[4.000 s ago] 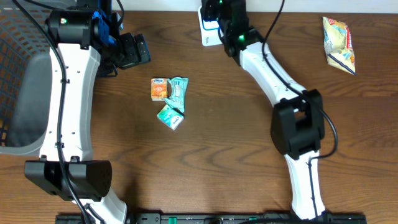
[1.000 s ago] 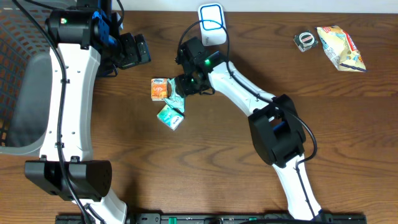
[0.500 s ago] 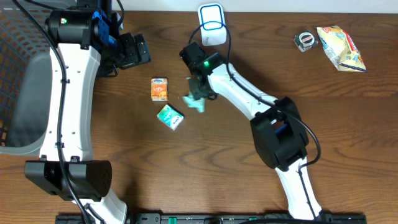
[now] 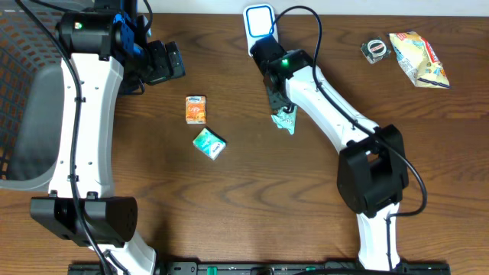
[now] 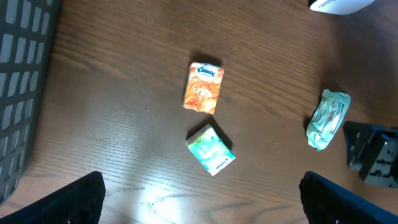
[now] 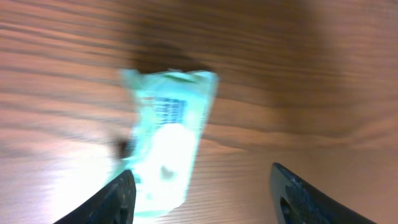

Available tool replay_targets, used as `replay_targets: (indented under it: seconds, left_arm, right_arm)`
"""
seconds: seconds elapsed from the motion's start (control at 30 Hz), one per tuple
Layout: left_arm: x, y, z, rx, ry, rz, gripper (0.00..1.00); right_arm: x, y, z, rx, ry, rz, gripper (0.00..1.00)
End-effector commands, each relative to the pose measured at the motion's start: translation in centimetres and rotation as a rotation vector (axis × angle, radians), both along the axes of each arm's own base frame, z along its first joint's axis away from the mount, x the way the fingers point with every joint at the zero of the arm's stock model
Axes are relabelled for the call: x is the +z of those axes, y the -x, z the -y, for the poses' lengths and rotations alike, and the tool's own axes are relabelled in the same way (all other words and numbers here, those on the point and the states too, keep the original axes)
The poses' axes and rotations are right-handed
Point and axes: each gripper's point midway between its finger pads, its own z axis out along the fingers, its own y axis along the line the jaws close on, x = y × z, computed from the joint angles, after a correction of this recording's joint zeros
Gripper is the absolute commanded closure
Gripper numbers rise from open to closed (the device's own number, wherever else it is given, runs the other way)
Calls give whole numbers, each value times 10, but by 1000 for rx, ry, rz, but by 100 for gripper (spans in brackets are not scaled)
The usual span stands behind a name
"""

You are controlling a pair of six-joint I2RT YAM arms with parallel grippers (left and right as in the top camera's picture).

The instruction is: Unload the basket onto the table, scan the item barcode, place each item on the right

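mint-green and glossy, the crinkled packet (image 4: pixel 285 120) lies on the brown wood-grain worktop (image 4: pixel 252 214) toward the far side. it is directly under the right arm's wrist and a little nearer than the white scanner (image 4: pixel 260 19) with its blue-lit rim. seen from the right wrist, it is a soft oblong with crimped, ragged ends. a block of fine dark print near its upper end may be the barcode, but the view is blurred and a white glare washes out the lower half, so nothing can be read. the right gripper (image 6: pixel 202 177) has its jaws well apart with nothing clamped. the packet sits close to one dark finger (image 6: pixel 118 198) and clear of the other, and whether it touches that finger cannot be told. the left gripper (image 5: pixel 200 186) is spread wide and empty, with only its two black tips showing at the lower corners of its view. an orange tissue pack (image 4: pixel 196 109) and a green tissue pack (image 4: pixel 208 143) lie flat and boxy, left of the packet and apart from it. a grey mesh basket (image 4: pixel 15 92) is cut off at the left edge. at the far right lie a crumpled snack bag (image 4: pixel 418 57) and a small round thing (image 4: pixel 374 50), too small to name.
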Motion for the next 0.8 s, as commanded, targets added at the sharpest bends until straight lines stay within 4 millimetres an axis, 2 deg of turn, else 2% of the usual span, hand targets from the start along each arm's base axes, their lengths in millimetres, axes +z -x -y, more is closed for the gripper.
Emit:
replay_targets:
  seconds: [0.0, 0.2, 0.43, 0.6, 0.7, 0.77]
  left_arm:
    - [-1, -1, -5, 5, -15, -4, 2]
    - [-1, -1, -5, 5, -15, -4, 2]
    - [-1, -1, -5, 5, -15, -4, 2]
    - [-1, -1, -5, 5, -14, -4, 2]
    - [-1, -1, -5, 5, -14, -4, 2]
    - [-1, -1, -5, 5, -15, -4, 2]
  right_arm:
    - [-12, 12, -26, 56, -105, -66, 36]
    - [-39, 13, -23, 59, -23, -89, 28]
    - [-76, 16, -13, 30, 62, -140, 30]
    - [-90, 21, -10, 30, 81, -173, 54]
    - [-88, 19, -11, 31, 77, -167, 78]
    - [-86, 19, -12, 51, 73, -171, 90]
